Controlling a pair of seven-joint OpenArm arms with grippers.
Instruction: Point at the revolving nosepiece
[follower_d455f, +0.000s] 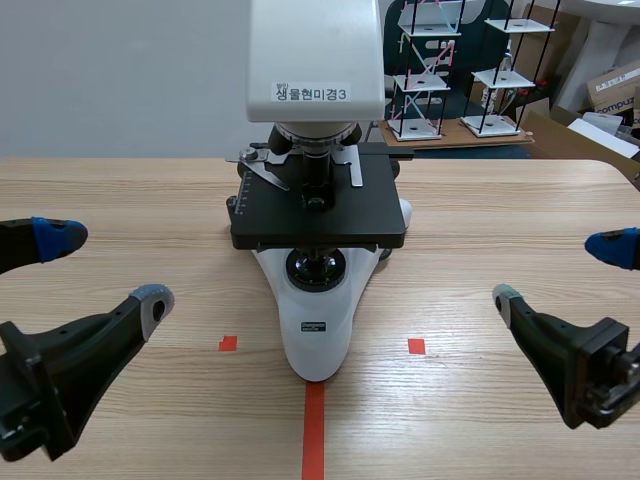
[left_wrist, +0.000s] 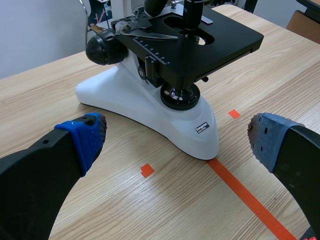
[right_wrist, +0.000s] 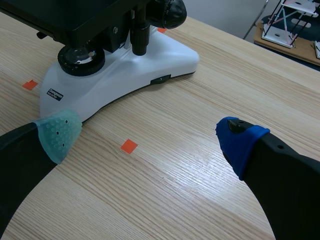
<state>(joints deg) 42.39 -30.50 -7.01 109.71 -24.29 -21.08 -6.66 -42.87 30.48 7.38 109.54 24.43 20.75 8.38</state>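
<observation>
Left gripper (follower_d455f: 105, 268): low at the left side of the wooden table (follower_d455f: 120, 200), claw spread wide, nothing in it. Blue pad (follower_d455f: 60, 237) on the far finger, grey pad on the near one. It is well apart from the microscope (follower_d455f: 318, 215). In the left wrist view the white base (left_wrist: 150, 107) lies ahead of the open fingers, not touching them, and a black focus knob (left_wrist: 102, 49) shows on the microscope's side.

Microscope: at the middle of the table, narrow end of the base toward the robot, sitting on the far end of the orange-red tape line (follower_d455f: 314, 430). The round illuminator lens (follower_d455f: 316, 268) is set in the base under the black stage (follower_d455f: 320, 210). Metal stage clips (follower_d455f: 265, 165) lie on the stage.

Revolving nosepiece (follower_d455f: 315, 133): directly above the stage and just under the white head (follower_d455f: 315, 50), objectives hanging down toward the stage opening. Neither gripper is near it or aimed at it.

Right gripper (follower_d455f: 558, 272): low at the right side of the table, claw wide, holding nothing, well apart from the microscope.

Far right, behind the table: rod-and-plate model racks (follower_d455f: 430, 70) and a cardboard box (follower_d455f: 615, 88).
</observation>
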